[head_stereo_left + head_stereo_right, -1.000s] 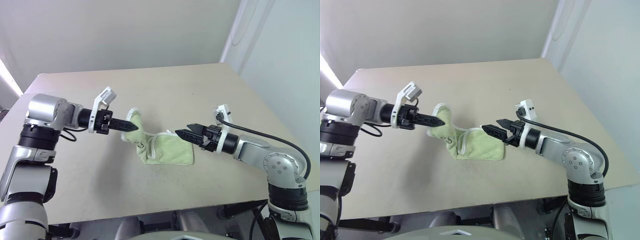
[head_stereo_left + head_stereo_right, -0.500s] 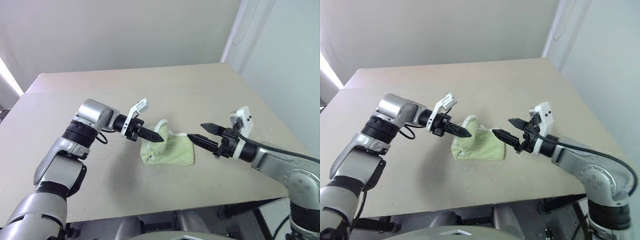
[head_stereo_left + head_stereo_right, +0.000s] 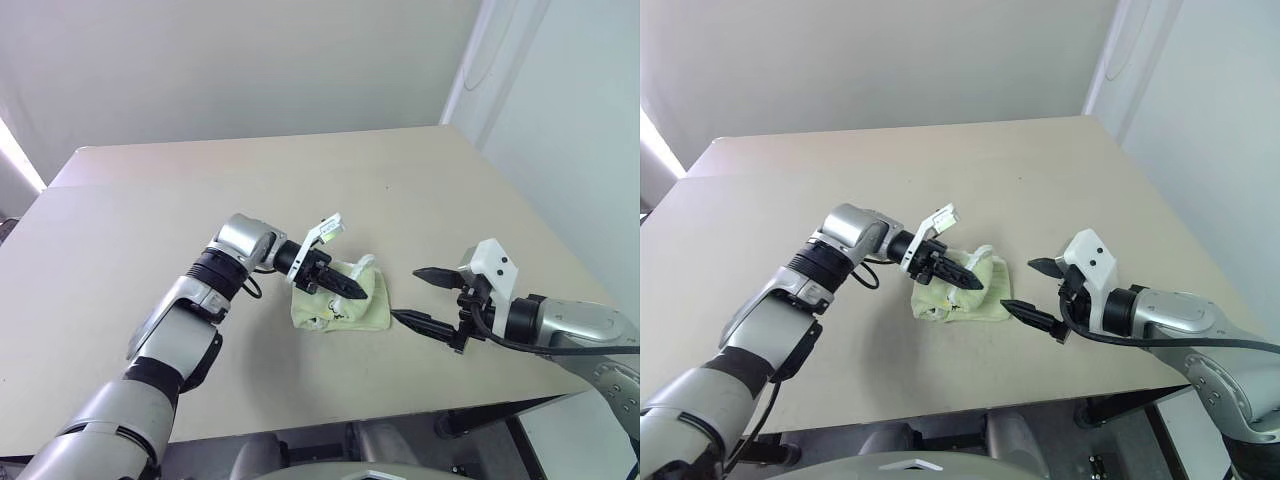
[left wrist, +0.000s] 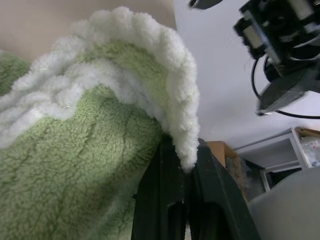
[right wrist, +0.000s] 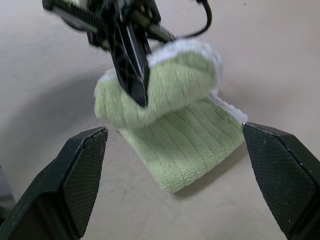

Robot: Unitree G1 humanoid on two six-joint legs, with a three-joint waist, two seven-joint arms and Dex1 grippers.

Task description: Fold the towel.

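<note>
The towel [image 3: 340, 300], bunched at bench [image 3: 150, 210] centre, is pinched at its white edge by the shut left claw [image 3: 345, 289] over it, with the wide-open, empty right claw [image 3: 424, 297] waiting at its 3 o'clock.

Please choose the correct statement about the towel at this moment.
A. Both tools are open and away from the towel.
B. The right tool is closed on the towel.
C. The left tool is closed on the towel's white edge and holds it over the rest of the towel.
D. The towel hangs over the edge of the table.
C: in the left wrist view the left tool pinches the white edge of the towel, while the right tool stands open beside it.
</note>
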